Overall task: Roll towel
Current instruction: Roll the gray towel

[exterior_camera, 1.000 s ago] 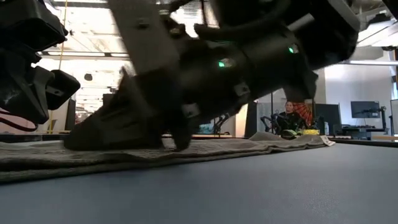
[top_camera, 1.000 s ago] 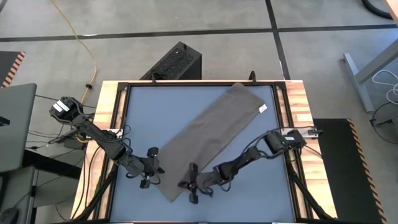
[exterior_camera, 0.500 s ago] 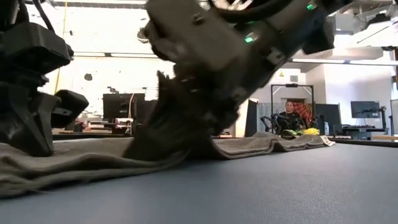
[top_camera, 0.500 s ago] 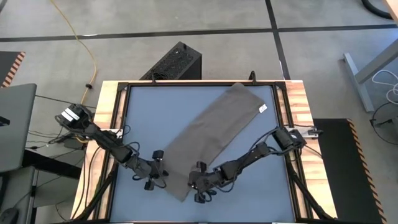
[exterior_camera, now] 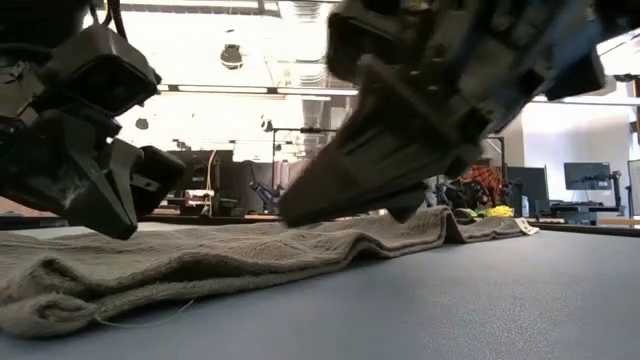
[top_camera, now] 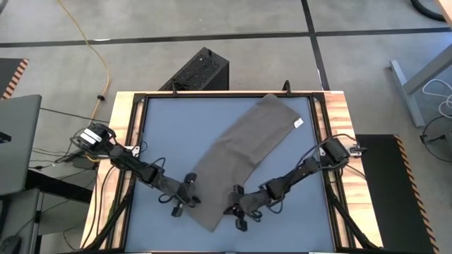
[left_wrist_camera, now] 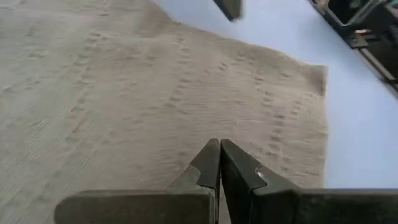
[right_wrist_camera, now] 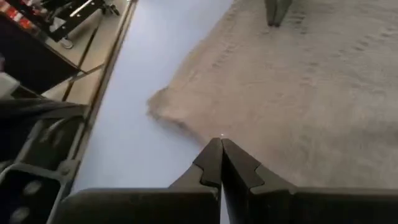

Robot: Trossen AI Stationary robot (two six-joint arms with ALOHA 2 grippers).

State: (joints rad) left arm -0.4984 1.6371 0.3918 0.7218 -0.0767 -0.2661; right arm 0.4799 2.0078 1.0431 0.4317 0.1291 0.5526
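The left gripper point(top_camera: 195, 202) has its two dark fingers pressed together, tips meeting over the cloth and holding nothing; it sits at the left side of the near end of the one taupe, grey-brown soft towel point(top_camera: 244, 152). The right gripper point(top_camera: 228, 209) is likewise closed, its fingertips point(right_wrist_camera: 220, 152) at the towel's near right edge, with no fold pinched between them. There are two arms and a single cloth. The towel lies flat and diagonal on the smooth grey-blue table mat point(top_camera: 162, 127), a long rectangle of looped, faintly ribbed weave (in the low view its near end bunches into soft ripples), with one small white tag point(top_camera: 298, 123) at its far end.
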